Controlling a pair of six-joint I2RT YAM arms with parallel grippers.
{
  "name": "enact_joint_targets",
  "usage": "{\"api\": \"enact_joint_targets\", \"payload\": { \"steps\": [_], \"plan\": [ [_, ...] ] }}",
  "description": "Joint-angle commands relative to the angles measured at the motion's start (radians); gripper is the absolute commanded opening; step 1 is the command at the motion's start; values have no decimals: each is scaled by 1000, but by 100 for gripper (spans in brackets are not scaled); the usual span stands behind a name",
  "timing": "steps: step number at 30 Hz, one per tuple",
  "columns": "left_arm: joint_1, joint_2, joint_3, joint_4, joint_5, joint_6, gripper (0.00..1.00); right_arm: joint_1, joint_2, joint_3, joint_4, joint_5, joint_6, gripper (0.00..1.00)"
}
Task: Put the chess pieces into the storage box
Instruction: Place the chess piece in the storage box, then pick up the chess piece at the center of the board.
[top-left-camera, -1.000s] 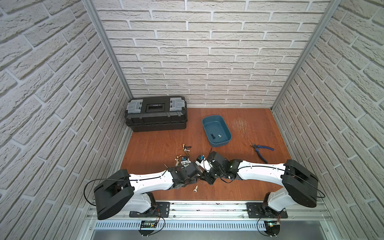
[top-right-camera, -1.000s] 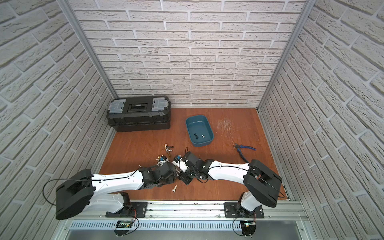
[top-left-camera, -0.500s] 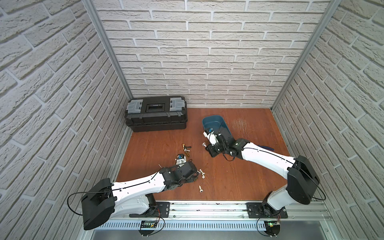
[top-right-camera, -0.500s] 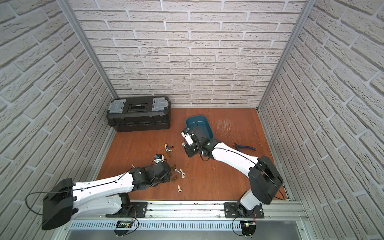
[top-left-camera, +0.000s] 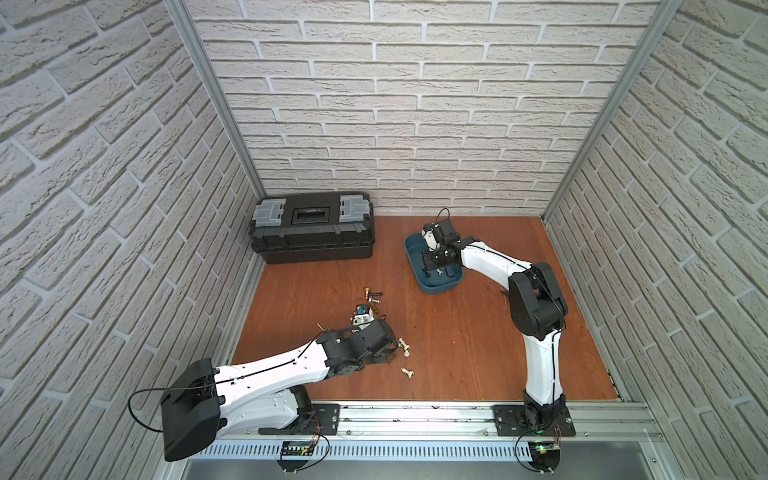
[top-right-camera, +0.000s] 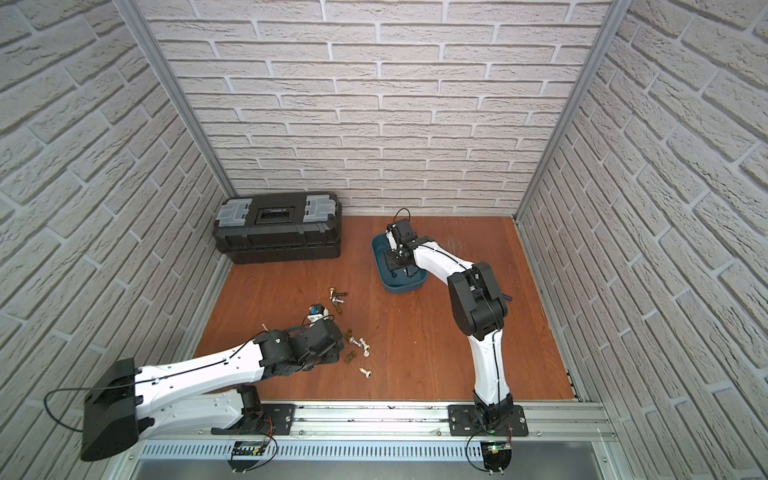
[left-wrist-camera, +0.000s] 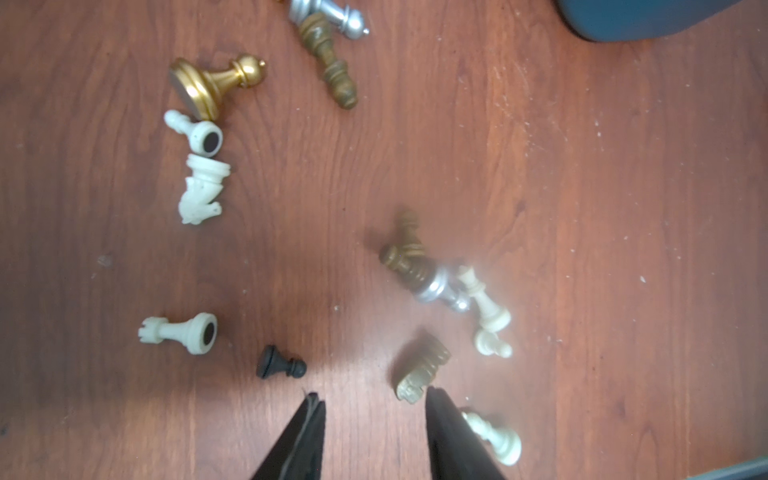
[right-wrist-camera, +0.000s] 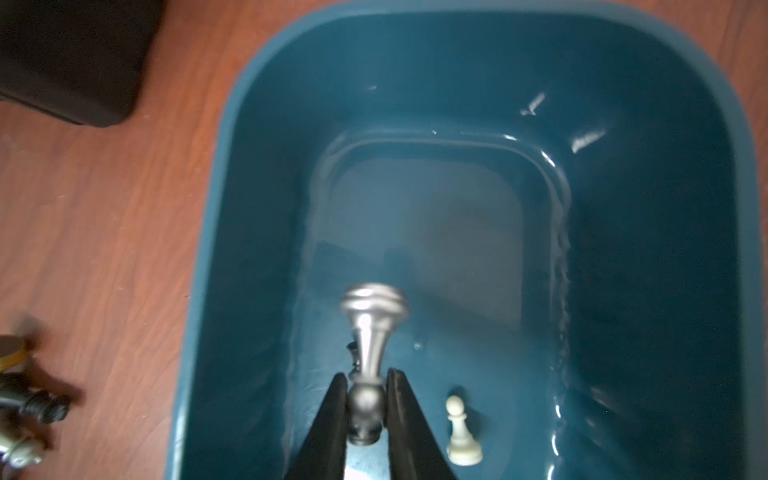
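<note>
The left gripper (left-wrist-camera: 372, 399) is shown spread, nothing between its fingers; in a top view it is placed low and left of centre, among scattered chess pieces (top-left-camera: 408, 373); right of centre, the storage box (top-left-camera: 438, 286) is entered by the right gripper (right-wrist-camera: 368, 374); a silver piece (right-wrist-camera: 368, 332) is flanked by its jaws; whether clamped or released cannot be told.

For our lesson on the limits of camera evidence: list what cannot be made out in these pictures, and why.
Right wrist view: the silver piece at the right gripper is motion-blurred; clamped or free, cannot tell.
Left wrist view: the cluster of pieces is blurred; their types are unclear.
Left wrist view: a white piece is half hidden behind the left gripper.
Both top views: the right arm covers part of the storage box.
</note>
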Motion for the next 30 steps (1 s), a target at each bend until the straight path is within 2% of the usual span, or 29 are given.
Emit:
{"api": "enact_joint_targets", "payload": {
  "steps": [1, 7, 11, 15, 20, 26, 30],
  "plan": [
    [-24, 26, 43, -31, -2, 25, 48, 1, -90, 21, -32, 8, -23, 33],
    [-104, 150, 134, -16, 3, 12, 52, 2, -356, -186, 11, -6, 16, 37],
    [-166, 280, 206, 15, -6, -24, 54, 3, -559, -440, 120, -50, 80, 38],
    [-204, 396, 256, 44, -11, -51, 54, 8, -689, -647, 213, -79, 129, 38],
    [-211, 451, 265, 53, -18, -65, 54, 13, -739, -760, 252, -100, 144, 38],
    [-210, 466, 245, 64, 4, -54, 60, 31, -719, -808, 277, -126, 149, 38],
    [-211, 482, 247, 94, 33, -27, 61, 41, -694, -818, 285, -128, 149, 38]
  ]
}}
